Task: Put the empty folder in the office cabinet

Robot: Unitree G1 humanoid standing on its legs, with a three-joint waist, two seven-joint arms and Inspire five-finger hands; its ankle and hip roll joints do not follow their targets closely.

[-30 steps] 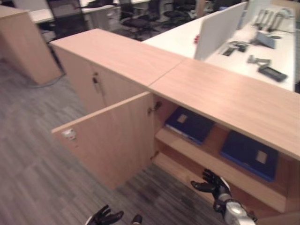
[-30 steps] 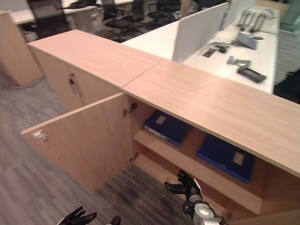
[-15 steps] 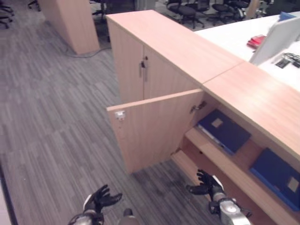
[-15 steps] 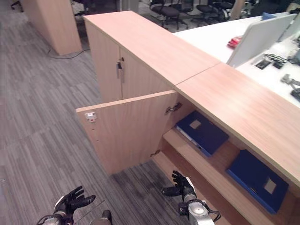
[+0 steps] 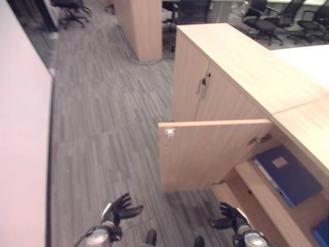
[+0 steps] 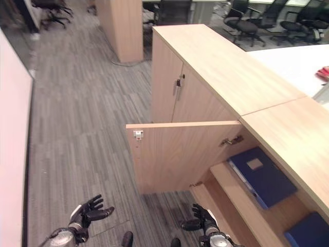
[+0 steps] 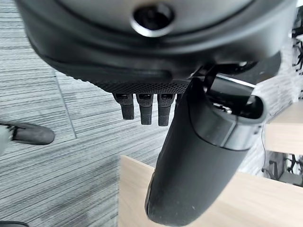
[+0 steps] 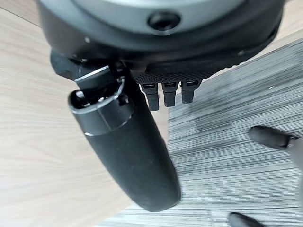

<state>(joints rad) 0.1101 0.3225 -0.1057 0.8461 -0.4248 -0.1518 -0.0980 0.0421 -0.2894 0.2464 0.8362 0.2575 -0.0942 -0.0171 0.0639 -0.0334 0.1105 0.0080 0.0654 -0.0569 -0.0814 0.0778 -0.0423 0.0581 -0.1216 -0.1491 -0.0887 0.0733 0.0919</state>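
Empty hands (image 6: 92, 211) before open cabinet door (image 6: 180, 154)

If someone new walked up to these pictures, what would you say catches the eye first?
The open cabinet door stands out first, swung wide from the long wooden office cabinet on the right. Behind it, a blue folder lies flat on the shelf, with another blue folder further right. Low in front, the left hand and the right hand hang open and empty above the grey carpet.
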